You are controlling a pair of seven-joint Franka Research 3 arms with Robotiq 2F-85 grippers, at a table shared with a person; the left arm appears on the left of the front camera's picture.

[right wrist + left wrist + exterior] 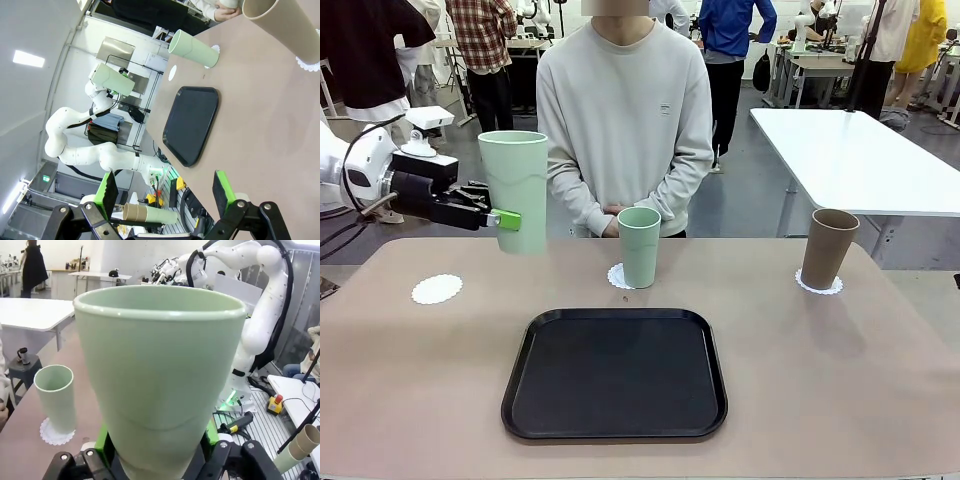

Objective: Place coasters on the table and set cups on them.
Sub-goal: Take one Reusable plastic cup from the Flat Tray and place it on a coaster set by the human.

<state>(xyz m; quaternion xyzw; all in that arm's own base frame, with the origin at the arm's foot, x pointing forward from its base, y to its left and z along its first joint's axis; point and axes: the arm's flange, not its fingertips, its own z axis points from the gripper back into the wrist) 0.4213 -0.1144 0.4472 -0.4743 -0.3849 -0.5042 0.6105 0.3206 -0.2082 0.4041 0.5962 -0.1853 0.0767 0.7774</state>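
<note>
- A pale mint green cup (514, 190) hung upright in the air, above and beyond the bare coaster (437, 289) that lay left of the black tray (615, 372); by my reading it was held clear of the table (880, 380) so it could be carried over that doily and set down.
- The left gripper (504, 219) pinched this cup low on its wall, green pads pressed to either side near the base, which kept the mouth up and the bottom free for landing.
- A second mint cup (639, 247) stood on its coaster (619, 276) just beyond the tray's far edge, in front of the person's clasped hands (617, 219).
- The brown-tan cup (829, 248) stood on its own coaster (819, 286) beyond and right of the tray, well apart from it.
- Two of three pairs looked finished; the left doily alone waited for a cup.
- The right gripper (163, 192) had its fingers spread wide with nothing between them, held off the table on the robot's side of the tray, apparently out of the way.
</note>
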